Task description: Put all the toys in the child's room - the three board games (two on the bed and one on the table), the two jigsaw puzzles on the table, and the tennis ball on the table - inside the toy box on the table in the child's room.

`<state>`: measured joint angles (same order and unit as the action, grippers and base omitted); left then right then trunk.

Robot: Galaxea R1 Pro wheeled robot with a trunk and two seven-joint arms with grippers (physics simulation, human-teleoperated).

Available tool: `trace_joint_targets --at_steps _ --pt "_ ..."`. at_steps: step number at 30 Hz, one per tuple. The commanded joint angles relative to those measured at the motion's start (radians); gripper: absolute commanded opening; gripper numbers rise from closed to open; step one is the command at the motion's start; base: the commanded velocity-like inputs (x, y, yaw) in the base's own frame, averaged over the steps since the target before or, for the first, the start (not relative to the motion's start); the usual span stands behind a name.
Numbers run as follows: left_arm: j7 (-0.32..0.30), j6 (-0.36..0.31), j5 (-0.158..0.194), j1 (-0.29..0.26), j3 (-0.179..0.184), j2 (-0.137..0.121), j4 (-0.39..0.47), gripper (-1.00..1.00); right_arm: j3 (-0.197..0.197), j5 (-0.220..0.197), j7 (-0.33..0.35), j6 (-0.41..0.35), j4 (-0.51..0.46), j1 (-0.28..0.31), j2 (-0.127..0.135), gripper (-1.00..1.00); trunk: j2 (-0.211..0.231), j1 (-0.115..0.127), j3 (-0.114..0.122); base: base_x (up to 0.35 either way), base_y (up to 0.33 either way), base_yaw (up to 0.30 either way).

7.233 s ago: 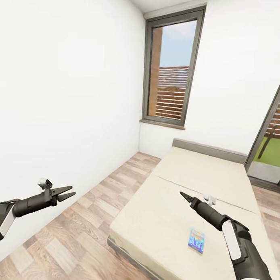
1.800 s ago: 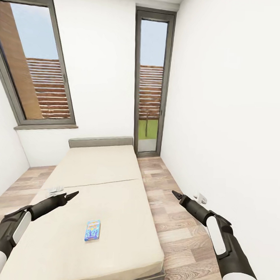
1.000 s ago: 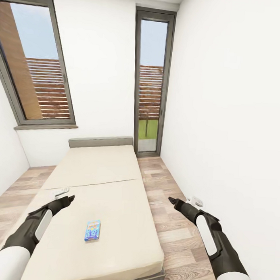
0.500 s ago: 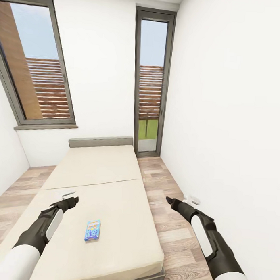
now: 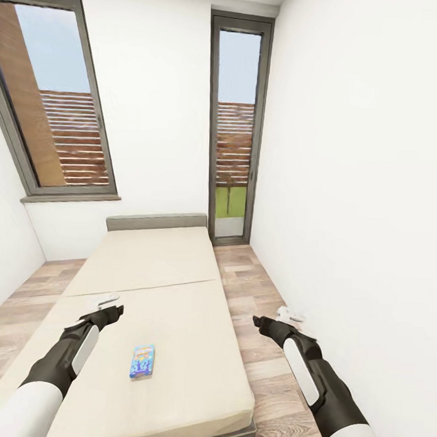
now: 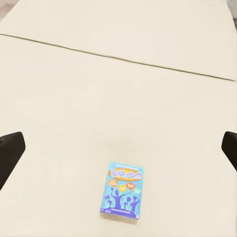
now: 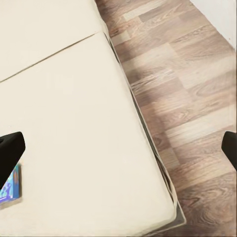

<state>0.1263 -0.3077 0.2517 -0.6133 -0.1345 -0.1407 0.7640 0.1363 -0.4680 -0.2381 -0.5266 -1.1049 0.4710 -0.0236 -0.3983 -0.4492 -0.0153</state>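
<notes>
The robot stands at the foot of the bed (image 5: 178, 286) in the child's room, and the task looks to be at an early stage. One small blue board game (image 5: 142, 361) lies flat on the near half of the mattress, at about 7 o'clock from the middle of the head view, not yet picked up. In the left wrist view the same box (image 6: 125, 190) lies between the two finger tips but well below them, with nothing touching it.

The left gripper (image 5: 114, 311) hangs above the mattress, at about 11 o'clock from the board game and near it. Its fingers stand wide apart and hold nothing. The right gripper (image 5: 258, 321) hangs over the wood floor (image 5: 264, 365) beside the bed, at about 3 o'clock from the box. It is also spread and empty, judging from its wrist view.

I judge that nothing can be counted as finished from here. The next step is probably to lower the left gripper on the blue box. The second bed game I cannot find on the mattress.
</notes>
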Motion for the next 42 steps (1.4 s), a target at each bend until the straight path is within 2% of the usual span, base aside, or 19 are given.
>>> trace_joint_targets --at_steps 1,2,5,8,17,29,39,42 --pt "0.007 -0.006 0.011 0.000 0.001 0.000 0.002 1.00 0.012 -0.009 -0.032 -0.016 0.000 0.002 -0.003 1.00 -0.002 -0.001 -0.002 0.136 -0.195 0.000" --pt "0.008 -0.007 0.011 0.000 0.001 0.000 0.002 1.00 0.018 -0.008 -0.042 -0.022 0.001 0.002 -0.004 1.00 -0.002 -0.001 -0.002 0.141 -0.208 0.000" --pt "0.007 -0.008 0.010 0.000 0.002 0.001 0.002 1.00 0.069 0.017 -0.086 -0.050 0.000 0.005 -0.004 1.00 -0.002 -0.001 -0.002 0.090 -0.135 0.000" --pt "0.006 -0.009 0.010 0.000 0.005 0.001 0.002 1.00 0.087 0.031 -0.094 -0.061 0.001 0.009 0.004 1.00 -0.002 -0.001 -0.002 0.034 -0.051 0.000" --pt "0.005 -0.010 0.011 0.000 0.043 0.001 0.004 1.00 0.102 0.042 -0.099 -0.084 -0.005 0.011 0.005 1.00 -0.002 -0.001 -0.002 0.036 -0.011 0.000" --pt "0.003 -0.007 0.011 0.000 0.051 0.000 0.008 1.00 0.108 0.044 -0.100 -0.086 -0.002 0.011 -0.002 1.00 -0.002 -0.001 -0.017 0.146 0.063 0.037" --pt "-0.001 -0.005 0.011 0.001 0.054 0.001 0.007 1.00 0.108 0.035 -0.089 -0.084 0.002 0.011 0.004 1.00 -0.002 -0.001 -0.032 0.005 0.005 0.003" --pt "-0.003 -0.009 0.012 0.001 0.066 0.000 0.007 1.00 0.110 0.040 -0.086 -0.084 -0.003 0.010 0.001 1.00 -0.002 -0.001 -0.033 -0.109 0.000 0.000"
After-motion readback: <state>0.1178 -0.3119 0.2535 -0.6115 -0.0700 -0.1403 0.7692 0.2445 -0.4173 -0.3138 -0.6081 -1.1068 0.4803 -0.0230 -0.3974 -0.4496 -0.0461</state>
